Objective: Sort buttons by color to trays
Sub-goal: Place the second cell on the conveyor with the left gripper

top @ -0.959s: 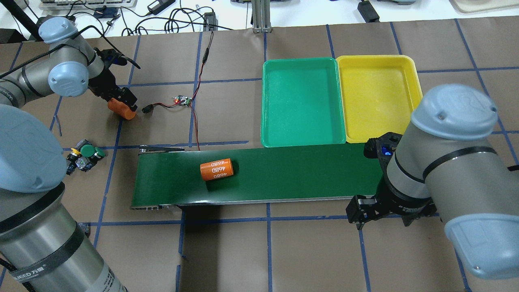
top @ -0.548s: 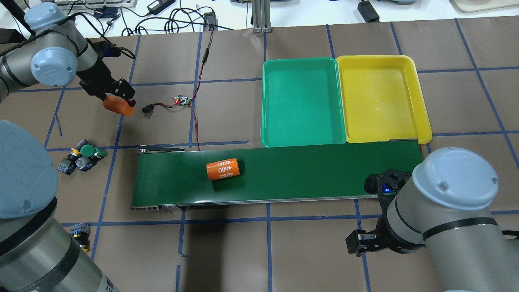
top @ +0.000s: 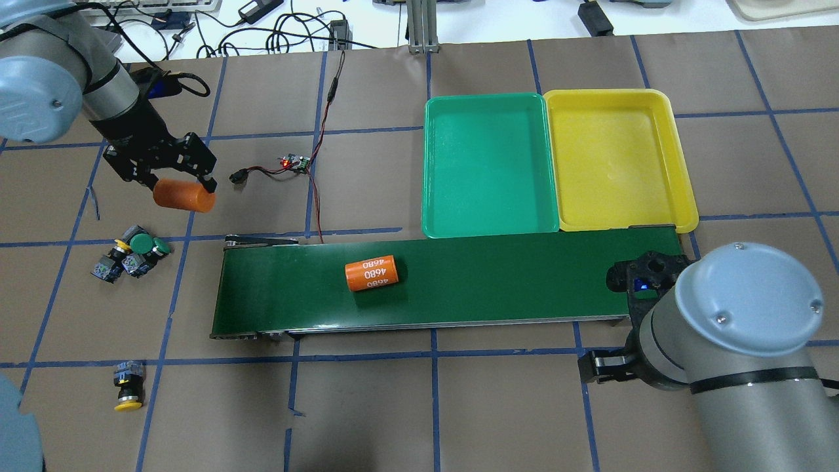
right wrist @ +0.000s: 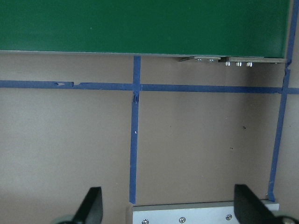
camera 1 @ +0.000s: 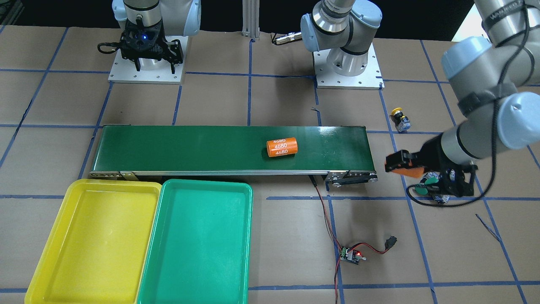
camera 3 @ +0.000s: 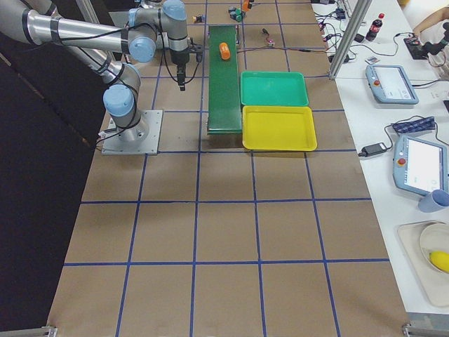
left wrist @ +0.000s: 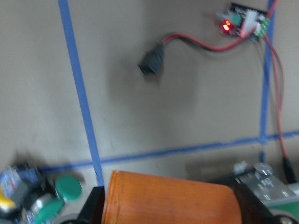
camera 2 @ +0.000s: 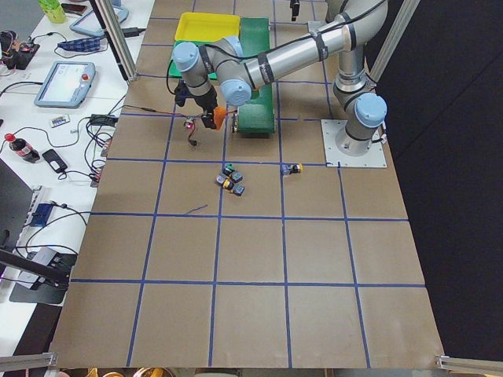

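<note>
Four buttons sit off the belt's end, three bunched, one apart. Two trays beside the belt. My left claw grips one orange cylinder; a second cylinder, marked 4680, lies on the belt. My right claw is spread wide.

4680 cylinder farther along belt; left gripper with plain cylinder nearer buttons.

The overhead camera looks forward and down from behind the robot; the front camera faces it from across the table, steeply down. Both take in the belt and trays. The side cameras stand far back at the table's ends, looking along it. The left wrist camera hangs close over a cylinder and the board; the right one sees the belt's edge.
</note>
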You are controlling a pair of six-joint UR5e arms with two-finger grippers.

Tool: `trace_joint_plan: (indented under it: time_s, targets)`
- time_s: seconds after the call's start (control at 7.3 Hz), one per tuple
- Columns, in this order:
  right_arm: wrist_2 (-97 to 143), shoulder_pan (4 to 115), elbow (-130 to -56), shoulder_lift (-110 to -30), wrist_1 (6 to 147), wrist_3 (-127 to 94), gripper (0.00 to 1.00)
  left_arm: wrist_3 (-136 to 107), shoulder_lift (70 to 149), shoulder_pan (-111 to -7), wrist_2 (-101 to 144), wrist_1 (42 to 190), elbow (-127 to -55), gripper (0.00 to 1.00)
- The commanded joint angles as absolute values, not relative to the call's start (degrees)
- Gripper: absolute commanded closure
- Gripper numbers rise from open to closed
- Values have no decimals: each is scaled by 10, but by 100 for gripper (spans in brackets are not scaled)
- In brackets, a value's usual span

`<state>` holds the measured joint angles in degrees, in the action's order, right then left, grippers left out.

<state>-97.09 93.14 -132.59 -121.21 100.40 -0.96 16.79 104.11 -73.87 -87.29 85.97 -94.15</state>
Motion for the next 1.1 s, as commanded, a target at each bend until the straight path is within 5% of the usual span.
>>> trace_joint_plan:
  time_s: [0.0,0.27,0.68,0.82,0.96]
  targets:
    - [-981,932,-1327,-1205,1026,-9,0,114,977,-740,-875,863,-1061,95]
    - [-972,933,-1331,-1204,1070,-4,0,59,980,-769,-873,777,-1113,94]
    - [-907,933,-1330,-1183,1135,72,0,49,991,-797,-873,734,-1116,75]
    - [-904,934,-1331,-1177,1156,159,0,44,993,-797,-871,733,-1116,58]
    - [-904,934,-1331,-1173,1158,276,0,41,993,-797,-869,734,-1118,17]
